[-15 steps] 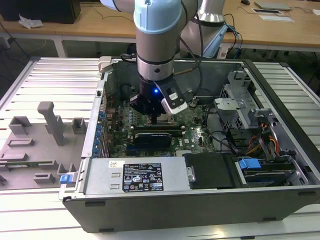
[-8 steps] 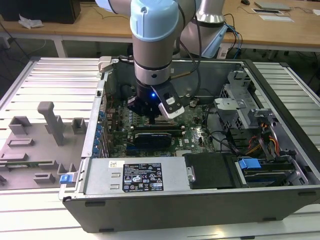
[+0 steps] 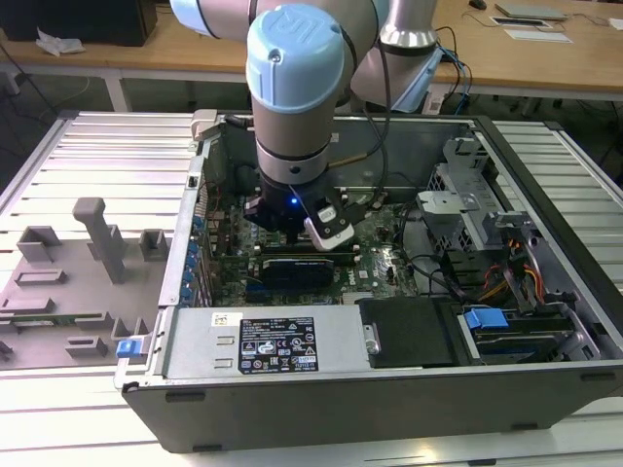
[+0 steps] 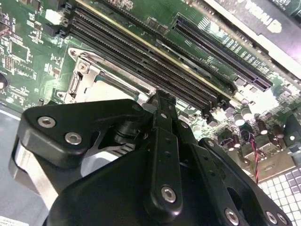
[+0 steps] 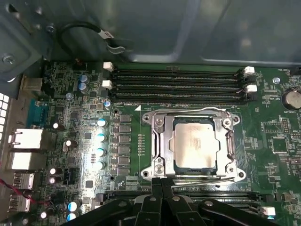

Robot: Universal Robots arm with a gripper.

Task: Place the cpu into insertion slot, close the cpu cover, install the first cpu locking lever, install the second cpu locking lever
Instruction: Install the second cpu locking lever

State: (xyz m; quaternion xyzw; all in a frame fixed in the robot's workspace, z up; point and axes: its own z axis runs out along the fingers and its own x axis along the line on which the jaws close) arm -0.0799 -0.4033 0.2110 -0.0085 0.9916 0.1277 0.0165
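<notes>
open computer case (image 3: 321, 389) fills the middle and right of the exterior view, grey slatted table (image 3: 107, 156) under it. arm (image 3: 297, 88) comes down from the top centre, wrist inside the case over the green board (image 3: 375, 258).

first wrist view: board (image 5: 70, 103) across the frame, long black memory slots (image 5: 178, 84) along the upper middle. socket (image 5: 195, 143) sits right of centre, metal cover (image 5: 162, 141) lying flat on it, chip (image 5: 195, 145) seated in the window, pale grey top showing.

claw (image 5: 162, 186) at bottom centre, fingertips together, nothing between them, tips right at the socket's near edge just below the chip.

second wrist view: claw (image 4: 160, 96) mid-frame, tips pinched together over the socket frame (image 4: 87, 80).
</notes>
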